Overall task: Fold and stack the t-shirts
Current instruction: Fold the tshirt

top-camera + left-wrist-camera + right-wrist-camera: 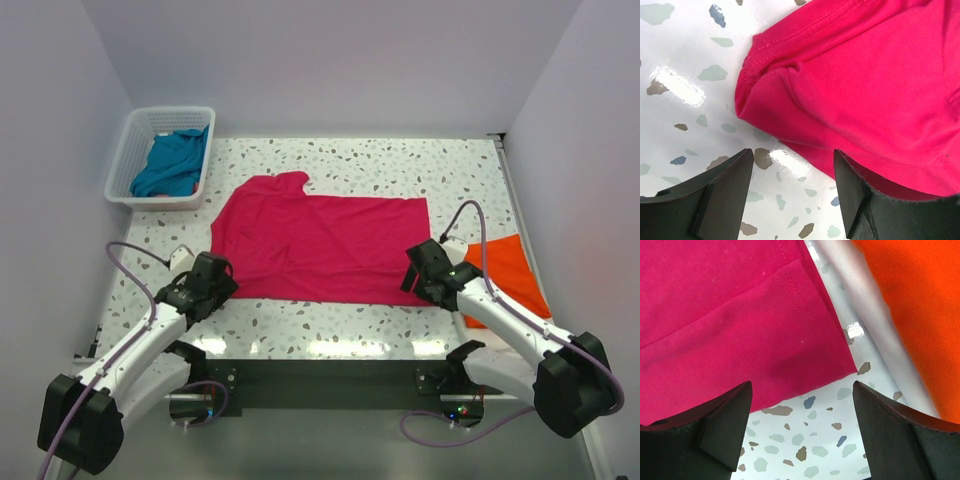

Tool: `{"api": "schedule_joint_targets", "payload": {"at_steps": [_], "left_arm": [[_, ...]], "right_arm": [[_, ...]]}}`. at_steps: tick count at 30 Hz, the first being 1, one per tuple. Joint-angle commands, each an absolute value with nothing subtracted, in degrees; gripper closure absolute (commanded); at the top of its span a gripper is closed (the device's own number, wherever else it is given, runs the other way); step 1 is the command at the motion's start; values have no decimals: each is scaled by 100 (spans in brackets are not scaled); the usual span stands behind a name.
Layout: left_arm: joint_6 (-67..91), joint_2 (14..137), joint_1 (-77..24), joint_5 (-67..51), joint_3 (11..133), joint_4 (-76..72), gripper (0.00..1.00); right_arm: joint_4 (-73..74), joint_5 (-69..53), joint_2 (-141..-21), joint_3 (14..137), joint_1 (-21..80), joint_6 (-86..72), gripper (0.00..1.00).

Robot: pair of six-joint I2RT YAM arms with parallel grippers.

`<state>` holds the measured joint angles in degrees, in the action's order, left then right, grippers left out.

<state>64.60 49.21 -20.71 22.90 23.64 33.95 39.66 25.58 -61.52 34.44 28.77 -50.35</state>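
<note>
The crimson-pink t-shirt (320,245) lies spread flat in the middle of the speckled worktop (340,322). One sleeve juts out at its far-left corner; where the neck lies is hard to make out from above. In the left wrist view the cloth (865,85) is bunched into a soft fold at its near-left corner, and its lower edge runs behind the right-side finger (865,200), so that edge is cut off from sight.

The left hand (222,287) sits at that near-left corner with its jaws partly open and nothing between them - only bare worktop and the cloth's edge show in the gap (792,156). Whether a fingertip touches the cloth cannot be told.

The right hand (413,276) is at the shirt's near-right corner, spread open and gripping nothing. In its wrist view (802,390) the hemmed corner of the crimson cloth (740,320) ends just ahead of the fingers.

The orange t-shirt (508,268) lies at the worktop's right edge, just beside the crimson one with a strip of bare surface between them. The right arm covers its near part, so its full outline is hidden; in the wrist view (920,305) it runs out of frame.

The teal-blue t-shirt (172,163) sits crumpled in the white basket (122,165) at the far-left corner - the lattice wall hides its lower part.
</note>
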Motion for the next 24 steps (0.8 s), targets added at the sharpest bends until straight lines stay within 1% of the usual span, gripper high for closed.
{"api": "schedule_joint_targets", "payload": {"at_steps": [1, 5, 13, 16, 17, 19, 24], "left_arm": [[6715, 4922, -2101, 2558, 2470, 3621, 30], [6732, 5184, -2101, 2619, 2487, 3507, 33], [6680, 5501, -2083, 2804, 2584, 3401, 33], [6610, 5607, -1987, 2804, 2593, 3322, 33], [6583, 5677, -1899, 2795, 2584, 3244, 33], [6496, 5730, -1820, 2777, 2575, 3165, 32], [6258, 5985, -1503, 2654, 2505, 2822, 32]], "right_arm": [[3823, 2400, -6056, 3366, 2734, -4957, 15], [3841, 2320, -6091, 3366, 2619, -4948, 15], [3551, 1934, -6292, 3305, 2355, -4843, 25], [3437, 1846, -6433, 3278, 2338, -4860, 27], [3428, 1846, -6468, 3278, 2329, -4869, 30], [3366, 1837, -6547, 3270, 2320, -4887, 33], [3296, 1855, -6662, 3243, 2285, -4904, 38]]}}
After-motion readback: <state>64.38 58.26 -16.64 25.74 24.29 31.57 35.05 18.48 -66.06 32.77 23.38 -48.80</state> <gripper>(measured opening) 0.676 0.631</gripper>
